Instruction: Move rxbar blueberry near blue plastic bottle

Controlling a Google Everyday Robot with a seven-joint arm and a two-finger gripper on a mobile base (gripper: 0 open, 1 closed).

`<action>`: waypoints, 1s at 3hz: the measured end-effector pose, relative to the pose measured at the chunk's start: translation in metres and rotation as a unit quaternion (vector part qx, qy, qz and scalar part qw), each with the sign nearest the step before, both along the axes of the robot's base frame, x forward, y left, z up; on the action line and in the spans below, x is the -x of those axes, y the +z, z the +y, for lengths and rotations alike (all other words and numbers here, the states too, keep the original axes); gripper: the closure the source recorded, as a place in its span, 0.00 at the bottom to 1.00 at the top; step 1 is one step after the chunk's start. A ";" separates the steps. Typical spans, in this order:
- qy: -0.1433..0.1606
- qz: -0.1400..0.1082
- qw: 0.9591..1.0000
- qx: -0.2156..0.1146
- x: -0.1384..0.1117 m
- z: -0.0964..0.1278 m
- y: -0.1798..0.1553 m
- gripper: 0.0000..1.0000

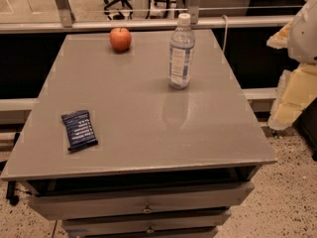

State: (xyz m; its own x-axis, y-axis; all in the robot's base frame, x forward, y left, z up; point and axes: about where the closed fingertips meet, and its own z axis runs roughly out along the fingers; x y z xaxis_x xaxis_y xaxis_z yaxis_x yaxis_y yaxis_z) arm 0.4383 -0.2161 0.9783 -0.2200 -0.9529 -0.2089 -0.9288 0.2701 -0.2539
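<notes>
The rxbar blueberry [79, 129], a flat dark navy wrapper with white text lines, lies on the grey table top [148, 113] near its front left. The blue plastic bottle [181, 51], clear with a white cap and a blue-and-white label, stands upright at the back right of the table. My arm and gripper [290, 100] show as white and pale yellow parts at the right edge of the camera view, off the table's right side, away from both the bar and the bottle.
A red apple [120, 38] sits at the back of the table, left of the bottle. Drawers [143, 205] sit under the table's front edge. A rail [148, 24] runs behind the table, and speckled floor [292, 197] lies to the right.
</notes>
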 end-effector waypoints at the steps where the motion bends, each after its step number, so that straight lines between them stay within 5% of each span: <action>1: 0.002 -0.006 1.000 -0.005 -0.001 0.005 0.000 0.00; 2: 0.016 -0.010 0.999 -0.040 -0.009 0.039 -0.012 0.00; 3: 0.028 -0.011 0.994 -0.102 -0.020 0.097 -0.043 0.00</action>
State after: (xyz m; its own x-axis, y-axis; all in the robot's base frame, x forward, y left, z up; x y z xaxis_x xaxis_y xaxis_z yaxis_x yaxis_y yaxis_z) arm 0.4580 -0.1188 0.9356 -0.1604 -0.9010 -0.4030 -0.9387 0.2654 -0.2198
